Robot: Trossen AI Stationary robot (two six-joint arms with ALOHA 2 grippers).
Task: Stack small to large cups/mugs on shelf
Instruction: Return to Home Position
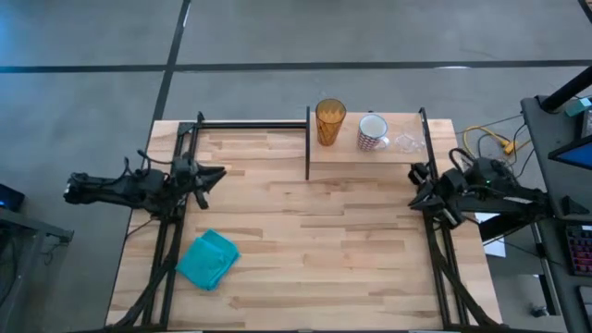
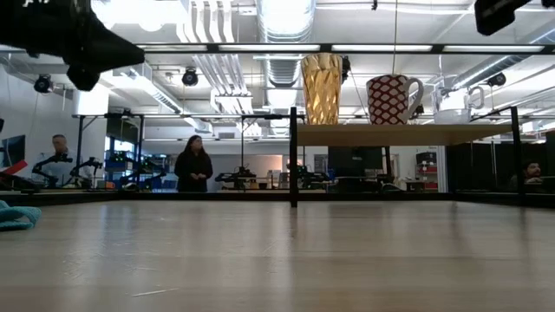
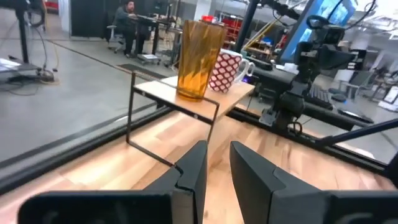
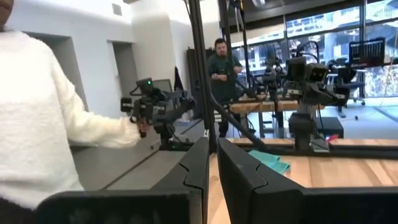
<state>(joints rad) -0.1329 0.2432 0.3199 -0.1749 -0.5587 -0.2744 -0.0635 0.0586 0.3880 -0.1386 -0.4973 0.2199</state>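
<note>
On the raised light-wood shelf (image 1: 365,148) at the table's far right stand, side by side, the amber tumbler (image 1: 330,121), the white mug with reddish pattern (image 1: 373,132) and the tiny clear glass cup (image 1: 407,142). All three rest upright on their bases, also seen in the low view: tumbler (image 2: 322,88), mug (image 2: 391,99), clear cup (image 2: 453,106). My left gripper (image 1: 218,173) hovers over the table's left side, fingers nearly shut, holding nothing. My right gripper (image 1: 415,188) waits near the table's right edge, just near of the shelf, fingers nearly shut and empty.
A crumpled teal cloth (image 1: 208,259) lies on the table's near left part. Black frame rails (image 1: 250,123) run along the far edge and both sides. People stand and sit in the room beyond the table; a white sleeve (image 4: 37,118) shows in the right wrist view.
</note>
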